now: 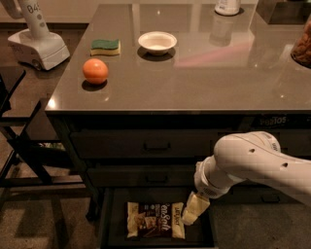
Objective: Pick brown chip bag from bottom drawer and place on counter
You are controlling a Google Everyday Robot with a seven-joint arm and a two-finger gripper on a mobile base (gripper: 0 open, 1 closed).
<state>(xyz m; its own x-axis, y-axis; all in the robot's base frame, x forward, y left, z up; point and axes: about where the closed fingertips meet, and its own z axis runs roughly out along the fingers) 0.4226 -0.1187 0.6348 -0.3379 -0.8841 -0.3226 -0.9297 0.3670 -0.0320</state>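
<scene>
The brown chip bag (155,220) lies flat in the open bottom drawer (112,228), dark brown in the middle with cream ends. My gripper (190,213) hangs from the white arm (252,163) and reaches down into the drawer at the bag's right end, touching or just above it. The counter (204,73) is a glossy grey-brown slab above the drawers.
On the counter are an orange (95,71), a green-and-yellow sponge (105,46), a white bowl (157,42), a white container (227,6) at the back and a jar (303,44) at the right edge. Two shut handled drawers (155,145) sit above the open one. Another robot's white base (36,46) and a dark frame (19,141) stand left.
</scene>
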